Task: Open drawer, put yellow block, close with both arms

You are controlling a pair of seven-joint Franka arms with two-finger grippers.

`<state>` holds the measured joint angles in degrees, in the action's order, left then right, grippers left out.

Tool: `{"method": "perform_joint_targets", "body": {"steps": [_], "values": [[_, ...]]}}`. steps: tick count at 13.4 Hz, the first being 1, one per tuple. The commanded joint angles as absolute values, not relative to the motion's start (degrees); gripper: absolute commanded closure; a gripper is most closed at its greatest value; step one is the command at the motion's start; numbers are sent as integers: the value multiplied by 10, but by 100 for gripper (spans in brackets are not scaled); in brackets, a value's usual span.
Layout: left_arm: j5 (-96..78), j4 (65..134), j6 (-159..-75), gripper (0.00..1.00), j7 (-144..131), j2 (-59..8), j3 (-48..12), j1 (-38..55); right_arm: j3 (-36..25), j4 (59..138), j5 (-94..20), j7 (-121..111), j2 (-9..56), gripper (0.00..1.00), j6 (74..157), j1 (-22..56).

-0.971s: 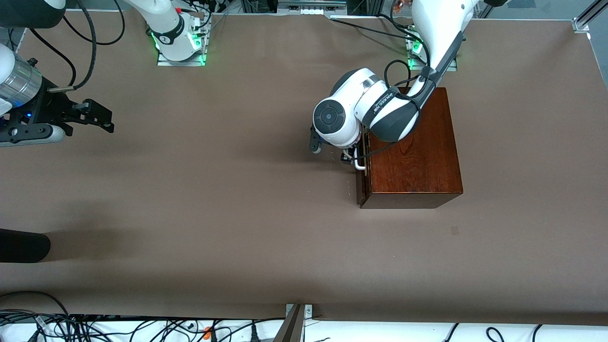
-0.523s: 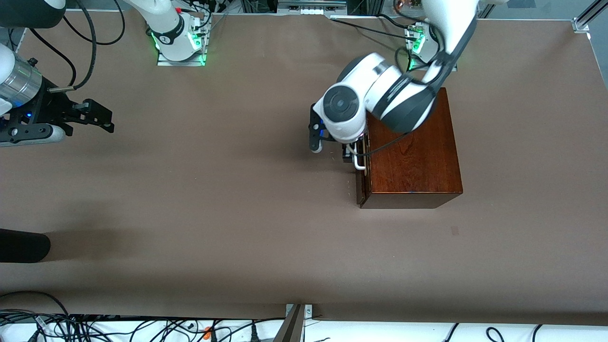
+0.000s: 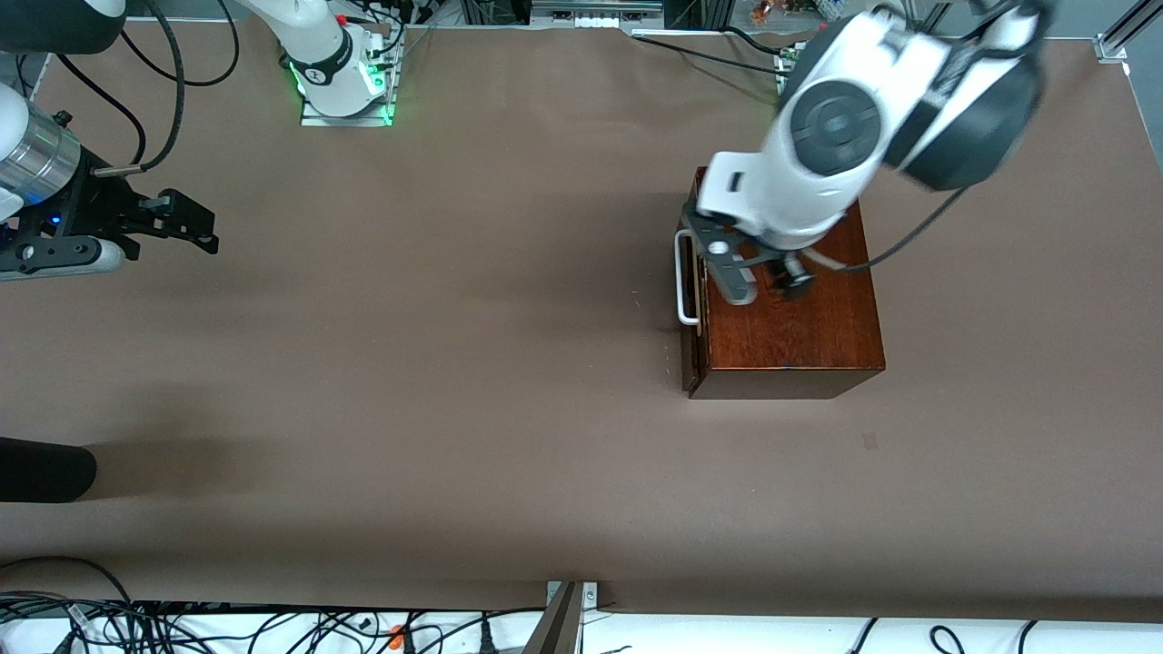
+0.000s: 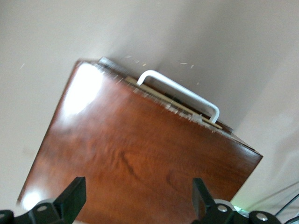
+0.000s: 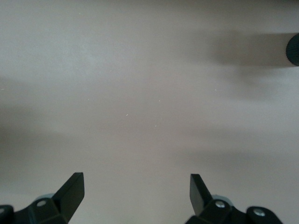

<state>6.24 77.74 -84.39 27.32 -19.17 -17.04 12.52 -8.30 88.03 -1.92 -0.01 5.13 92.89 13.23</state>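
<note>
Up and away goes the left arm: a second ago its wrist hung low in front of the drawer, close by the handle, and now the left gripper (image 3: 761, 280) hovers over the lid of the glossy dark-wood box (image 3: 800, 318), fingers spread wide with nothing between them; the left wrist view confirms it, both black fingertips (image 4: 74, 196) well apart above the polished top.

Nearest the front camera lies only bare brown table (image 3: 454, 454); next comes the box, and on its face toward the right arm's end, the drawer with its dark reddish-brown front (image 3: 689, 350) and white U-shaped handle (image 3: 683, 277); it looks shut, or very nearly, a thin pale edge showing by the handle; the yellow block appears in no view, so it is likely inside already, though that is a guess.

Risk from here: if the drawer is not fully home, nobody is pressing on it now; a late push on the handle from one arm alone could skid the whole box across the table.

Over at the table's edge the right gripper (image 3: 186, 222) waits, jaws apart over empty cloth; a dark rounded object (image 3: 45, 470) pokes in at the edge nearer the camera; nothing blocks the drawer front.
</note>
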Motion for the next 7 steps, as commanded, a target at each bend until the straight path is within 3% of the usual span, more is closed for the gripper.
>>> {"method": "perform_joint_targets", "body": {"steps": [1, 4, 7], "values": [[52, 724, -797, 0, 220, -185, -170, 86, -81, 868, -30, 4, 55, 0, 925, 128], [50, 744, -798, 0, 210, -146, -134, 65, -80, 868, -30, 4, 55, 0, 925, 128], [-23, 859, -885, 0, 122, -64, -33, 69, -80, 868, -30, 4, 55, 0, 925, 128]]}}
